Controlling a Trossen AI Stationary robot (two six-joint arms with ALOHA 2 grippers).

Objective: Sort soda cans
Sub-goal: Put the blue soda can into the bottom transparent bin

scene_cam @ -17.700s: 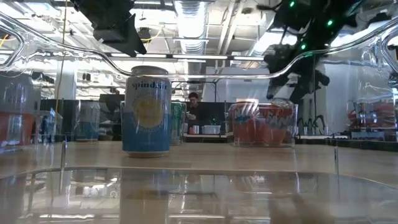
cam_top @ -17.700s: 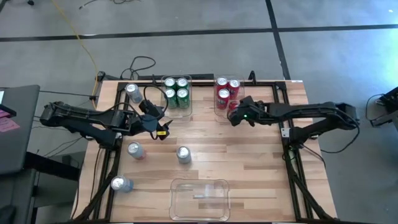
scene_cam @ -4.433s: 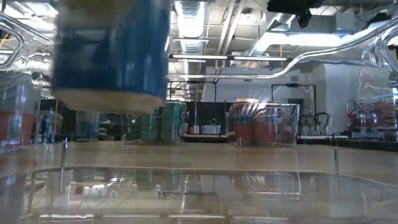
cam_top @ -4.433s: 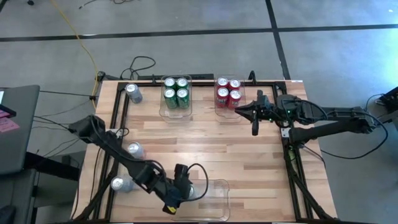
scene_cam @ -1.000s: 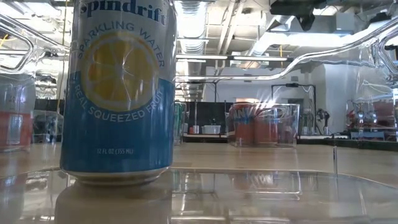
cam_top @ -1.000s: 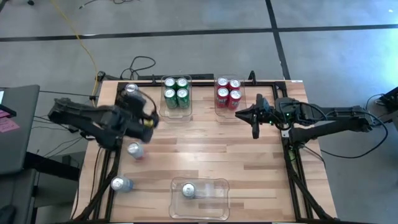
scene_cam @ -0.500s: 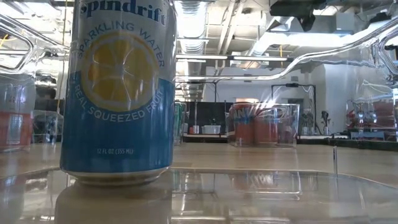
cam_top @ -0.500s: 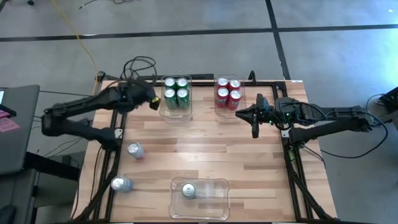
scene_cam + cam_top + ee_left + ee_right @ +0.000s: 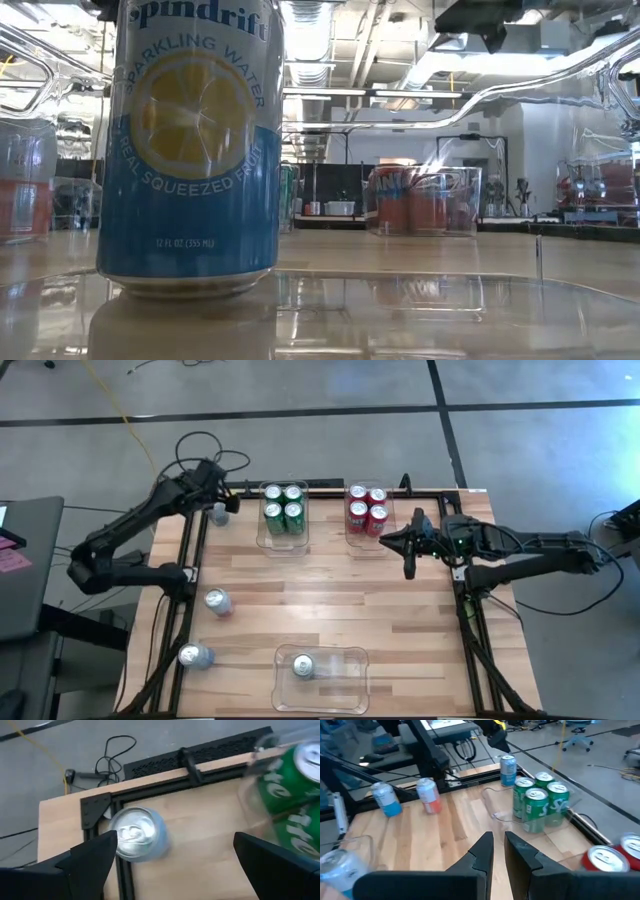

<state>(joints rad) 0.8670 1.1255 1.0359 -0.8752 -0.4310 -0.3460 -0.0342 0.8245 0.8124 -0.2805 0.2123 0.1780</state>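
Left gripper (image 9: 213, 482) is over the far-left table corner, fingers (image 9: 90, 860) spread wide and holding nothing, high above an upright silver-topped pale blue can (image 9: 219, 512) that stands just left of the clear plastic bin of four green cans (image 9: 283, 505)

Relative to that green-can bin: a clear bin with four red cans (image 9: 367, 508) sits to its right, a silver can with a reddish label (image 9: 217, 602) stands well toward the near-left side, a silver can with a blue label (image 9: 194, 656) stands nearer the near edge than it by the table's left edge, and a clear rectangular bin (image 9: 345, 678) at the near edge holds one blue lemon-printed sparkling-water can (image 9: 188, 150), upright

Right gripper (image 9: 408, 566) waits just right of the red-can bin, fingers (image 9: 481, 851) nearly together with a narrow gap, nothing between them
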